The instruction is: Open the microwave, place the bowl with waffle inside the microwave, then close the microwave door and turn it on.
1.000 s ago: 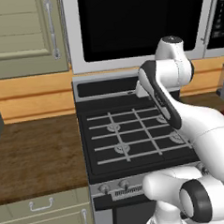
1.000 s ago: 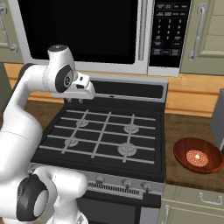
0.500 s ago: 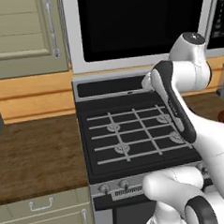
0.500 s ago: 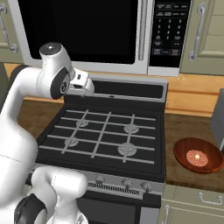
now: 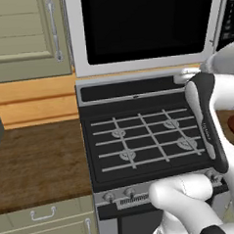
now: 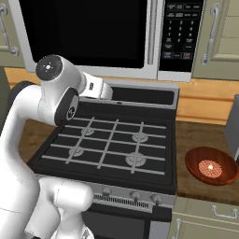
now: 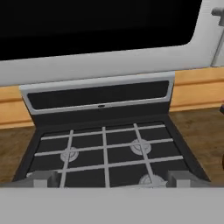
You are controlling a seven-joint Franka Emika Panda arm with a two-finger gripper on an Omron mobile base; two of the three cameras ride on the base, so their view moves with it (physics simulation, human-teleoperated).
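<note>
Microwave door (image 6: pixel 86 35) sitting shut above the stove (image 6: pixel 112 144) — gripper (image 7: pixel 107 179) hovering spread wide, seemingly empty, bowl (image 6: pixel 211 166) waiting on the counter (image 6: pixel 196 140).

Illumination is even and diffuse across all three views, with no identifiable light source. Shadows are soft and faint. The wide black glass microwave door (image 6: pixel 86 32) renders uniformly dark, without reflections or glare. The shallow glossy reddish-brown bowl (image 6: pixel 211 165) shows a mild sheen. Edges appear slightly soft and pixelated in the hand view. No lens distortion is evident at the borders.
</note>
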